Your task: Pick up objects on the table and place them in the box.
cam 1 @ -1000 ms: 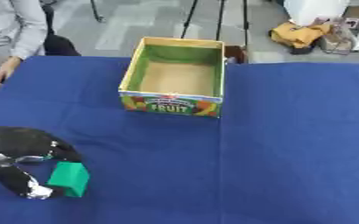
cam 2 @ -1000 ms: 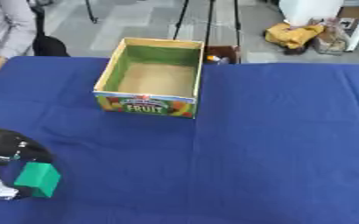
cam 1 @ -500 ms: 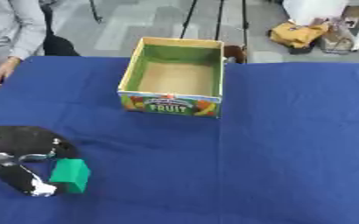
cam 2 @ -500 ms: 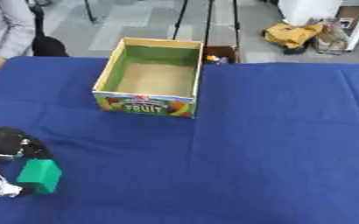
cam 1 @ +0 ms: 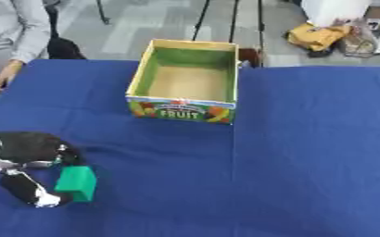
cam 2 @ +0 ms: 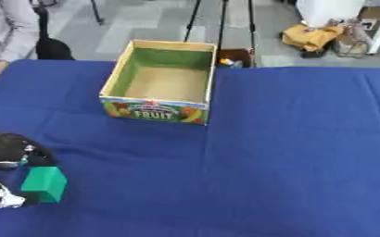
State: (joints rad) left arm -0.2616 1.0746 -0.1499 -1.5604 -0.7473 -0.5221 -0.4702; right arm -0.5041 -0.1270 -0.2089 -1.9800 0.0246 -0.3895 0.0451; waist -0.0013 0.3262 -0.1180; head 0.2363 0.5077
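A green block [cam 1: 77,183] rests at the lower left, on the blue table [cam 1: 290,157]. My left hand [cam 1: 27,159] is beside it, thumb and fingers still mostly open. The open cardboard fruit box [cam 1: 187,82], green inside with a tan floor, stands at the far middle of the table and holds nothing I can see. My right hand is in no view.
A person in a grey sleeve [cam 1: 19,37] sits at the far left edge, a hand resting near the table corner. Beyond the table are tripod legs and a yellow bag [cam 1: 319,36] on the floor.
The left hand and the green block have stayed at the lower left, shifting only slightly. The box has not moved.
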